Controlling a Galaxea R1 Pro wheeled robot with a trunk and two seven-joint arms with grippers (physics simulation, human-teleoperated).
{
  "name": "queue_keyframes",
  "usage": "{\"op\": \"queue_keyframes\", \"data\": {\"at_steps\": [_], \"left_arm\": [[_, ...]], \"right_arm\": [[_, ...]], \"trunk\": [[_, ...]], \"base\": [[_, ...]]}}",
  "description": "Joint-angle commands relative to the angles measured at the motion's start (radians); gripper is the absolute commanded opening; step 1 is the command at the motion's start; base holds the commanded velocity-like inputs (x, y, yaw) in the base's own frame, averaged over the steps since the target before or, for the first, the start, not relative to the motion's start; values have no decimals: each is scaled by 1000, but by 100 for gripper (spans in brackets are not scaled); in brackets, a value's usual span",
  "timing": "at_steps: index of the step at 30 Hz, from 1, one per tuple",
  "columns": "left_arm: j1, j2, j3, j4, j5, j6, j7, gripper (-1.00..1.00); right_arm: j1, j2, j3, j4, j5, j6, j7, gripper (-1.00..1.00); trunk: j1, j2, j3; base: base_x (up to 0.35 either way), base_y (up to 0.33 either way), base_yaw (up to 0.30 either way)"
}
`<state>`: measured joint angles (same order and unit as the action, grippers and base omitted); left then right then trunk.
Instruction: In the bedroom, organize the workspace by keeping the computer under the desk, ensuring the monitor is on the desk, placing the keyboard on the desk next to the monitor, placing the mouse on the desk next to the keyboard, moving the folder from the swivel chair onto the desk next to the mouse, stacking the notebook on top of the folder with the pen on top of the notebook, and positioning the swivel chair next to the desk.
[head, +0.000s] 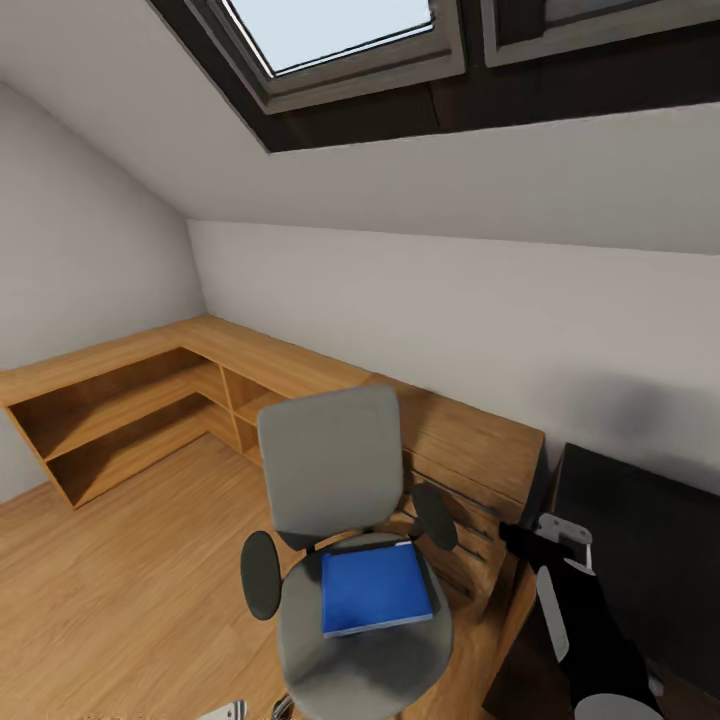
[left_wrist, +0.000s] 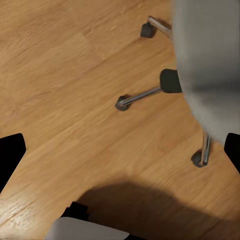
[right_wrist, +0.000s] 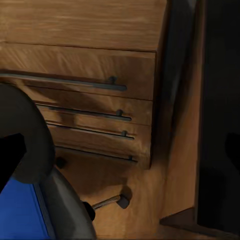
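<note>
A grey swivel chair (head: 335, 480) stands on the wood floor in front of a wooden drawer unit (head: 470, 470). A blue folder (head: 373, 588) lies flat on its seat. A corner of the folder (right_wrist: 20, 215) also shows in the right wrist view, beside the chair's dark armrest (right_wrist: 27, 135). My right gripper (right_wrist: 120, 155) hangs open beside the chair, facing the drawers, with nothing between its fingers. My left gripper (left_wrist: 120, 155) is open over bare floor near the chair's legs and casters (left_wrist: 122, 103). Monitor, keyboard, mouse, notebook and pen are out of view.
Low wooden shelving (head: 130, 410) runs along the left wall and around the corner under a sloped ceiling with a skylight (head: 330, 30). A desk with a black top (head: 640, 560) stands at the right, close to my right arm (head: 580, 620). Open floor (head: 110, 600) lies left of the chair.
</note>
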<state>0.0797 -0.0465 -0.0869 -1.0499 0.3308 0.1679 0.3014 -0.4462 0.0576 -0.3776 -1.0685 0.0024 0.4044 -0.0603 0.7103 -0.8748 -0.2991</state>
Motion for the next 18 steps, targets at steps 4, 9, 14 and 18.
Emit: {"op": "queue_keyframes", "data": {"at_steps": [4, 9, 14, 18], "left_arm": [[0, 0, -2, -2, 8, 4, 7, 100], [0, 0, -2, -2, 7, 4, 7, 100], [0, 0, -2, -3, 8, 4, 7, 100], [0, 1, -2, -4, 8, 4, 7, 100]], "right_arm": [[0, 9, -1, 0, 4, 4, -2, 100], [0, 12, 0, 1, 5, 4, -3, 100], [0, 13, 25, 38, 6, 1, -3, 100], [0, 13, 50, 45, 6, -1, -4, 100]], "trunk": [[0, -1, -1], [0, -1, -2], [0, -1, -3], [0, -1, -6]], "base": [[0, 0, 278], [0, 0, 279], [0, 0, 280], [0, 0, 271]]}}
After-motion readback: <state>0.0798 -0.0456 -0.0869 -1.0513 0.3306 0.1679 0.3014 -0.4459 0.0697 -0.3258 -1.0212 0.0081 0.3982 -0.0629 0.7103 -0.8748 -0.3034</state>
